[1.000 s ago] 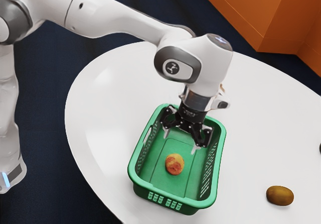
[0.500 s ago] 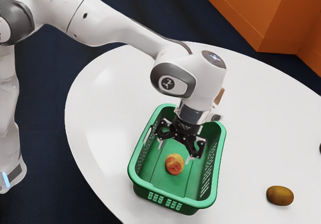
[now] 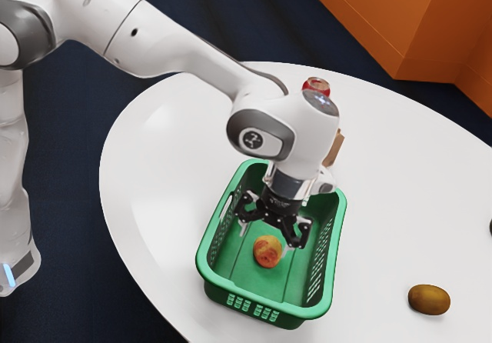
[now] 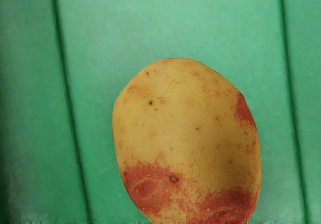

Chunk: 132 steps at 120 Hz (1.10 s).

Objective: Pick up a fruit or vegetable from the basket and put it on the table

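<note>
On the round white table, a brown oval kiwi is lying well apart from the long edge of the green slotted plastic basket facing the exterior view's right. Inside, between both long edges, a yellow potato with red patches is resting on the floor. Just over it the black two-finger gripper is hanging, fingers spread wide, gripping nothing. Partly behind the white arm, a brown object is showing; farther off, a red can is standing near the table's far edge.
</note>
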Each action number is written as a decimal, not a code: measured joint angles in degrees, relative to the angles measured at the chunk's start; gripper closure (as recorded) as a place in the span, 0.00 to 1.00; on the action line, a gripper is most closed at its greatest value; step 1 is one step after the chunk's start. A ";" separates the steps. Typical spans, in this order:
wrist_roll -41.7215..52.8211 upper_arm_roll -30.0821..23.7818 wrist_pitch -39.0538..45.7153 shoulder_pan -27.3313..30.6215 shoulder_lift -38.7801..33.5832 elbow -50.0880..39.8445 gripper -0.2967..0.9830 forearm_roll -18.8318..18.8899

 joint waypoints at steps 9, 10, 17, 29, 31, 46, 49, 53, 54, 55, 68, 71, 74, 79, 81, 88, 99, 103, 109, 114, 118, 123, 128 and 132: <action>-0.10 0.00 0.31 -0.25 0.08 -0.05 0.23 0.04; -0.11 0.00 0.34 -0.26 0.13 -0.05 0.23 0.04; -0.15 0.00 0.50 -0.15 0.39 -0.02 0.23 0.08; -0.18 0.00 0.69 0.79 0.84 0.15 0.23 0.10; -0.18 0.00 0.72 0.99 0.94 0.16 0.23 0.09; -0.14 0.00 1.05 2.06 1.27 0.06 0.23 0.07; -0.14 0.00 1.15 2.10 1.33 0.02 0.23 0.06; -0.13 0.00 1.26 2.07 1.37 -0.02 0.23 0.06; -0.13 0.00 1.29 2.05 1.39 -0.03 0.23 0.05; -0.12 0.00 1.33 2.02 1.40 -0.03 0.23 0.05; -0.08 0.00 1.78 1.57 1.57 -0.10 0.23 0.04; -0.06 0.00 1.89 1.48 1.63 -0.10 0.23 0.04; -0.04 0.00 1.98 1.42 1.68 -0.09 0.23 0.04; -0.01 0.00 2.11 1.36 1.85 -0.08 0.23 0.04; 0.00 0.00 2.16 1.35 1.99 -0.08 0.23 0.04; 0.04 0.00 2.36 1.40 2.37 -0.08 0.23 0.06; 0.10 0.00 2.64 1.50 2.86 -0.08 0.23 0.09; 0.13 0.00 2.78 1.50 3.02 -0.12 0.23 0.09; 0.17 0.00 3.02 1.47 3.16 -0.14 0.23 0.08; 0.20 0.00 3.21 1.45 3.21 -0.15 0.23 0.07; 0.22 0.00 3.33 1.43 3.23 -0.18 0.23 0.07; 0.24 0.00 3.46 1.42 3.27 -0.25 0.23 0.06; 0.26 0.00 3.60 1.42 3.31 -0.34 0.23 0.05; 0.28 0.00 3.70 1.42 3.35 -0.40 0.23 0.05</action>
